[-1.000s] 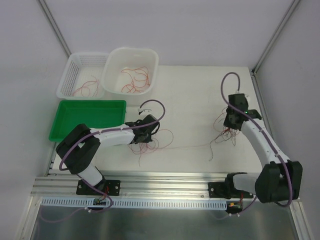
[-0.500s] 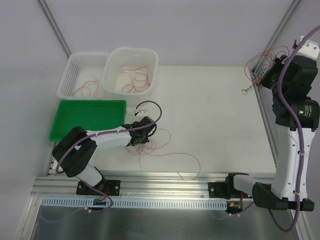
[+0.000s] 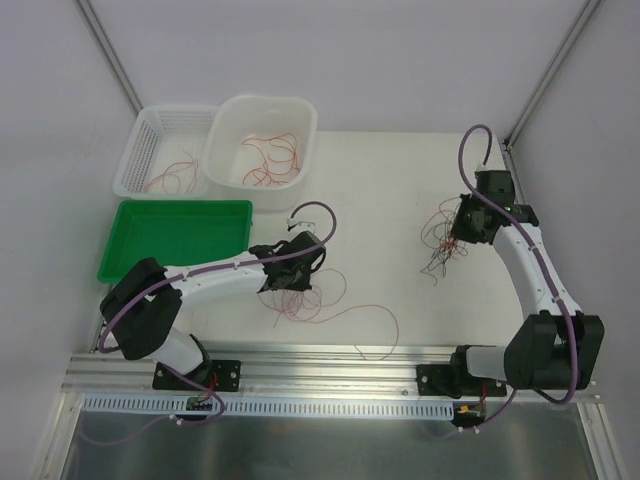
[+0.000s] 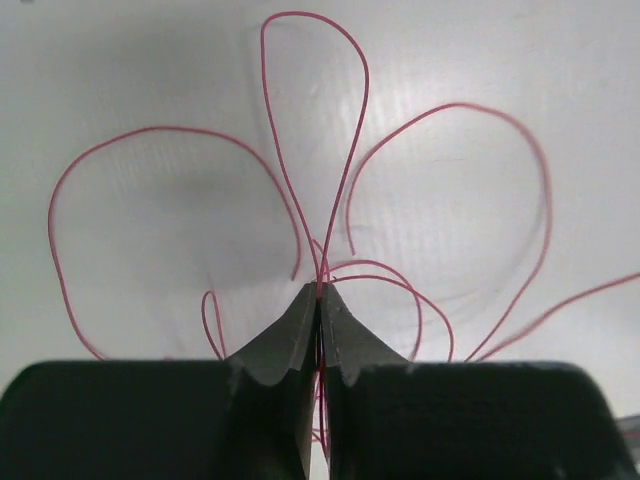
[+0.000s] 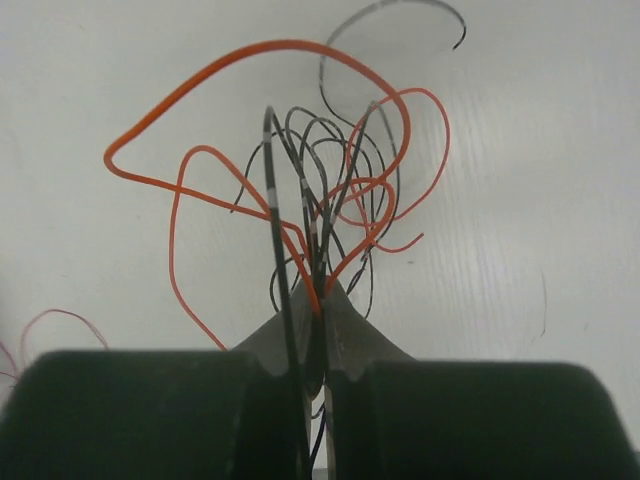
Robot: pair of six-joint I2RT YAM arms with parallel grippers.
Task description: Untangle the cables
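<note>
The left hand (image 4: 320, 296) pinches hair-thin red cables (image 4: 345, 150), which fan in loose loops on the worktop (image 4: 150, 80) near its front middle. The right hand (image 5: 318, 302) clamps a curled orange and black tangle (image 5: 335, 190) farther right.

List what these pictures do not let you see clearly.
- Left wrist view: the shut left gripper hides the lower ends of the red wires.
- Right wrist view: overlapping hides how many orange and black wires the right gripper pinches.
- Top view: loose wires in the white tub, too thin to count.
</note>
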